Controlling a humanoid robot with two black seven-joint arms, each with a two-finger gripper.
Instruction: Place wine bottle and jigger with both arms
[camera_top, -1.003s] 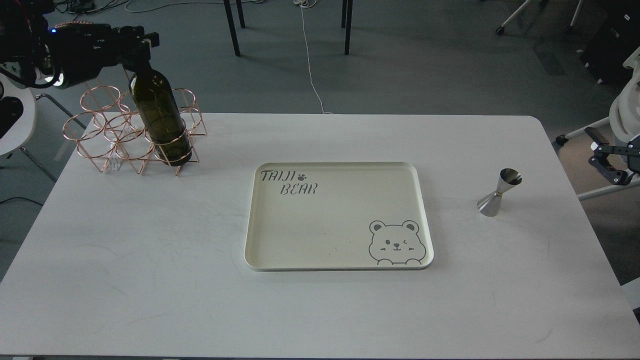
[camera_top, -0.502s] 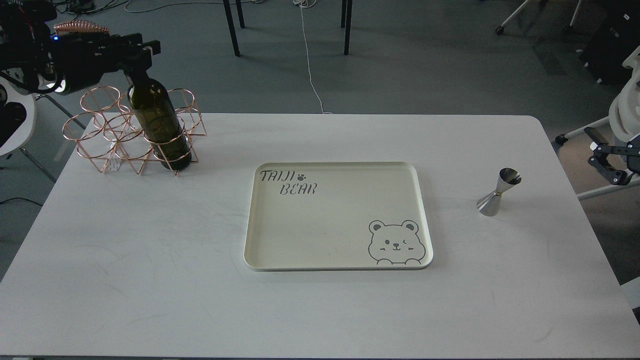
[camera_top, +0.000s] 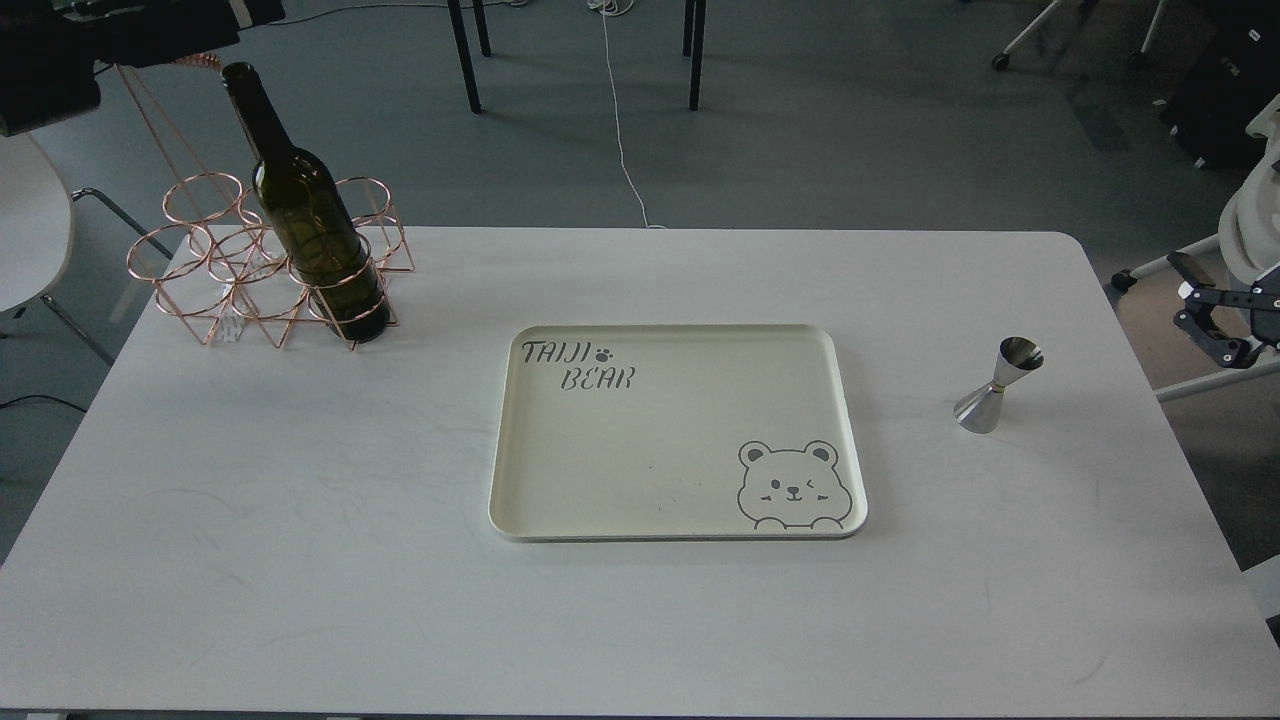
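Note:
The wine bottle, dark olive green, stands in the front right ring of a copper wire rack at the table's far left, its neck leaning a little left. Its neck is free. My left gripper is at the top left corner, above and left of the bottle top, cut off by the frame edge so its fingers do not show. The steel jigger stands upright on the table's right side. My right gripper hangs off the table's right edge, fingers spread and empty, right of the jigger.
A cream tray with a bear drawing and "TAIJI BEAR" lies flat in the table's middle. The white table is bare at the front. Chair legs and a cable lie on the floor behind.
My left gripper has let go of the bottle neck and moved up and left to the frame's corner. The bottle has settled in the rack. The right gripper has barely shifted.

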